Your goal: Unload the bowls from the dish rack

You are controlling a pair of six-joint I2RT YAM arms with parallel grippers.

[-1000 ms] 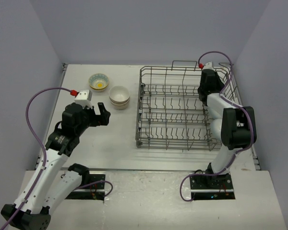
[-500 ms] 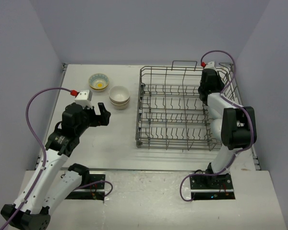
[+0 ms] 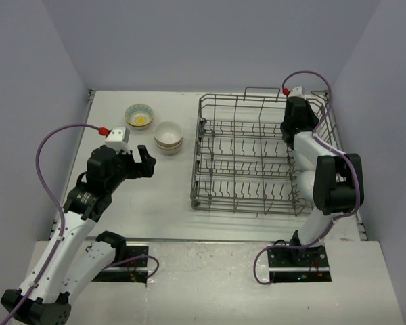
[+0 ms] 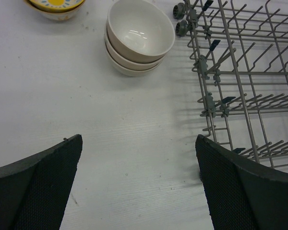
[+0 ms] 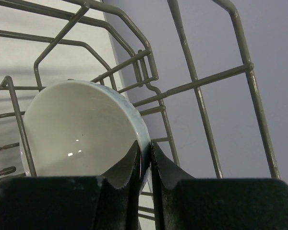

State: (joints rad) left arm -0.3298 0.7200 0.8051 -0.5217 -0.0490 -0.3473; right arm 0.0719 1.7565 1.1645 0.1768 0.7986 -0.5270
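The grey wire dish rack (image 3: pixel 197 157) stands on the right half of the table. My right gripper (image 5: pixel 145 157) is inside its far right corner, shut on the rim of a white bowl (image 5: pixel 77 134) that stands on edge among the rack wires (image 5: pixel 197 86). In the top view the right arm (image 3: pixel 299 125) hides that bowl. My left gripper (image 4: pixel 139 182) is open and empty above bare table, left of the rack (image 4: pixel 240 86). A stack of white bowls (image 3: pixel 168 135) and a patterned bowl with a yellow inside (image 3: pixel 139 115) sit on the table; both show in the left wrist view, the white stack (image 4: pixel 140 33) and the patterned bowl (image 4: pixel 55 5).
The rack's looped handles (image 3: pixel 260 89) rise at the far side. Purple walls close in the table on the left, back and right. The left arm's purple cable (image 3: pixel 61 135) arcs over the table's left edge.
My right wrist has shifted slightly toward the far right, and the rack's far edge has moved a little with it. The left arm has not moved.
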